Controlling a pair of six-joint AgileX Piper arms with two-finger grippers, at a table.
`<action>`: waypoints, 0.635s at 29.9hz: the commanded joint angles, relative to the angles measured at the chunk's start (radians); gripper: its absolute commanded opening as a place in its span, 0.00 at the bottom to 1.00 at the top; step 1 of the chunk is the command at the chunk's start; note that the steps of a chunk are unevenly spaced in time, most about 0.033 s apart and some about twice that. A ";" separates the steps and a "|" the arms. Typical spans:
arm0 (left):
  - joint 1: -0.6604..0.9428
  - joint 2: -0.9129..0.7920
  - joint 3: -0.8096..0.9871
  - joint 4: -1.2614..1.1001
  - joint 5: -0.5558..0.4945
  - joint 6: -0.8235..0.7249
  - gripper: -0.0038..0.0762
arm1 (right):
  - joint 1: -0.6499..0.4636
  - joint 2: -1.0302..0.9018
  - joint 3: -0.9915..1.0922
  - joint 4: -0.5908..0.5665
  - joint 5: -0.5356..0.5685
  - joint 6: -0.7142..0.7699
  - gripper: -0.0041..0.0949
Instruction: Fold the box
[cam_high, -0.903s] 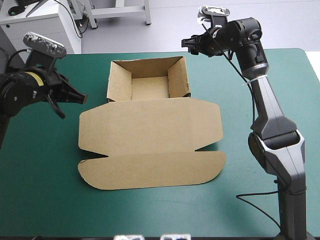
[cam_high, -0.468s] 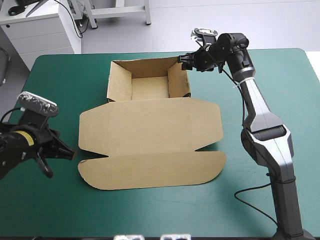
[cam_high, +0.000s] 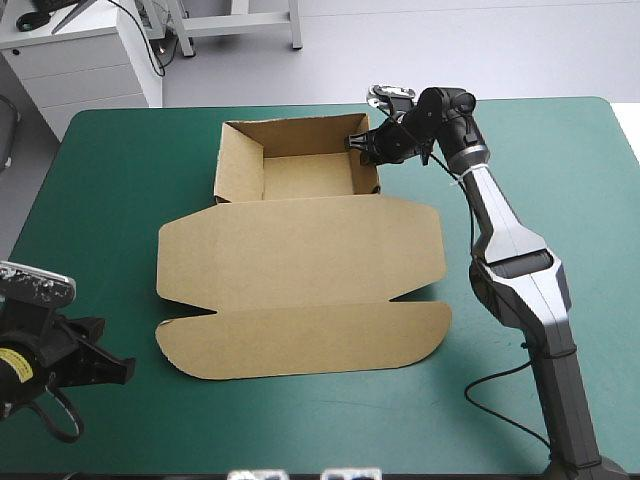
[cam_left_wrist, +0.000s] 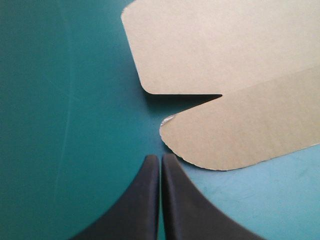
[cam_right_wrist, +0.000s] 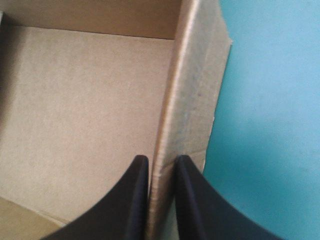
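At right wall of the box (cam_high: 300, 250), held by right pincer (cam_right_wrist: 161, 159), left pincer (cam_left_wrist: 160, 157) closed empty: may untuck or tear if pulled sideways.

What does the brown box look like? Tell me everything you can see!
The box is one cut sheet of brown board on the teal-green cover. Its far part is an open, empty tray with four raised walls. The lid lies flat toward the near edge, ending in a round-cornered flap past a crease, with a notch at each side. The right gripper is shut on the tray's right wall. The left gripper, shut, hovers well above the table, left of the flap, apparently not touching.
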 joint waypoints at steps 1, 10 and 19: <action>-0.004 -0.024 0.017 -0.036 0.037 -0.012 0.04 | 0.019 -0.066 -0.027 0.031 0.002 -0.013 0.04; -0.004 -0.032 0.065 -0.097 0.037 -0.005 0.04 | 0.043 -0.106 -0.027 -0.103 0.002 0.055 0.04; -0.004 -0.032 0.065 -0.095 0.037 0.005 0.04 | 0.027 -0.246 -0.027 -0.260 0.005 0.102 0.04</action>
